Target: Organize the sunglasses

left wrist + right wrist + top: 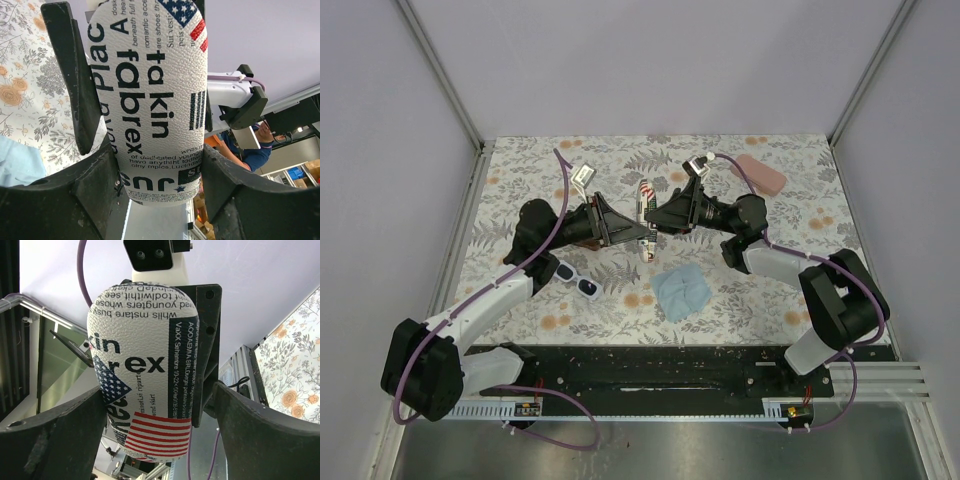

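- The left gripper (640, 236) was closed on the stars-and-stripes pouch (644, 193) and held it above the table (740, 300), near the middle.
- In the left wrist view the pouch filled the space between the fingers (70, 75), and the one finger in full view lay against its side.
- The right gripper (653, 218) met the same pouch from the opposite side.
- In the right wrist view the pouch end sat between its widely spread jaws. I could not tell if they pressed on it.
- The white sunglasses (578, 281) lay on the table beside the left arm, apart from both grippers.
- A blue cloth (681, 291) lay to their right.
- A pink case (761, 174) lay near the far right corner.
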{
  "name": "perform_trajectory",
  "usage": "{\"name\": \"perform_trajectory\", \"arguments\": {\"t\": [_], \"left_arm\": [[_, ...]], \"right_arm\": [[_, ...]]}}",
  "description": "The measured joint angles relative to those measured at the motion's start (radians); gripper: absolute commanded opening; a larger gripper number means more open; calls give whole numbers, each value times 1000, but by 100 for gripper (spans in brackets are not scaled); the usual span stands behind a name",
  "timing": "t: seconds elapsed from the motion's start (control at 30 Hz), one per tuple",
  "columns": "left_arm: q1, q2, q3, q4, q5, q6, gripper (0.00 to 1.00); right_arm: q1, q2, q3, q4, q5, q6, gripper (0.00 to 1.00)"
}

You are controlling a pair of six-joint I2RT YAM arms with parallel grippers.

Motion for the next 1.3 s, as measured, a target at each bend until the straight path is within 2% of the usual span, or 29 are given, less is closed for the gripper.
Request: {"name": "perform_trajectory", "arguments": {"t": [0.2, 0.33, 0.37, 0.43, 0.63, 0.7, 0.77, 0.97, 1.13, 1.3], "left_arm": [[0, 0, -3, 11, 1, -5, 39], [0, 0, -5, 2, 2, 2, 39], [0, 0, -5, 3, 2, 4, 39], [0, -1, -5, 3, 3, 8, 39], [0, -1, -5, 2, 5, 21, 36], [-2, -3, -5, -6, 6, 36, 35], [-4, -13, -3, -52, -3, 71, 35], [-7, -49, 56, -360, -114, 261, 32], [-34, -45, 60, -495, -242, 350, 31], [-69, 18, 76, -616, -414, 428, 28]], "right_arm": [[-7, -13, 0, 0, 0, 1, 82], [-11, -19, 0, 0, 0, 1, 67], [-11, -20, -1, -3, -2, -2, 59], [-11, -21, -2, -4, -3, -5, 51], [-11, -34, -6, -18, -3, -30, 41], [-11, -52, -7, -58, -3, -60, 34], [-11, -89, -7, -169, 2, -136, 33], [-9, -239, 13, -675, 135, -456, 34], [2, -245, 43, -915, 238, -595, 35], [19, -207, 77, -1125, 386, -687, 43]]}}
